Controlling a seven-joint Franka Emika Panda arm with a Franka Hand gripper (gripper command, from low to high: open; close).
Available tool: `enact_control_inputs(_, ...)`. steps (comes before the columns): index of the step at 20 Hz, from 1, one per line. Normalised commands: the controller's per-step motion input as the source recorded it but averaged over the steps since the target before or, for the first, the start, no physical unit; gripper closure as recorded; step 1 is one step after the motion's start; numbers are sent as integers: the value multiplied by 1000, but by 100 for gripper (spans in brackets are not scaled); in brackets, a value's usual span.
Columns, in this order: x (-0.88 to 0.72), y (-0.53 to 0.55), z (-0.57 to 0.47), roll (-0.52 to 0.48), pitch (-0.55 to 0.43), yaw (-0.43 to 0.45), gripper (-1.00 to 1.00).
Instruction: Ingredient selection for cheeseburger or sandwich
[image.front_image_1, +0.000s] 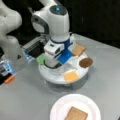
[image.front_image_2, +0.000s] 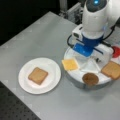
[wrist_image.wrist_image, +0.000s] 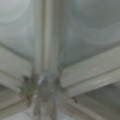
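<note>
Tan bread lies flat on the white plate as the sandwich's bottom. The cheese, patty, second bread slice, lettuce and tomato wait in the round tray on the worktop. The gripper reaches low over the tray's middle, and I cannot tell if it is wide or narrow.

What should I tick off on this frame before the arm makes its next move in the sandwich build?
1. Base bread slice lies flat on the white plate: ok.
2. Cheese square, patty and second bread slice sit in separate compartments of the round divided tray: ok.
3. Lettuce on the tray, partly hidden by the arm: ok.
4. Tomato at a front view's right edge, cut off: cannot tell its seating.
5. Gripper over the tray's centre; the wrist view shows only the dividers' hub: open or shut, cannot tell.
6. Gripper holding a piece: cannot tell.
</note>
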Motion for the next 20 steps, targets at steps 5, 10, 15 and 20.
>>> enact_control_inputs(5,-106,96,-173,145,-171,-29,-100)
enact_control_inputs(10,-114,84,-128,122,-152,-34,-100)
enact_control_inputs(15,-130,16,-103,98,-138,14,-100)
enact_control_inputs(20,-163,-45,-80,62,-91,135,-100)
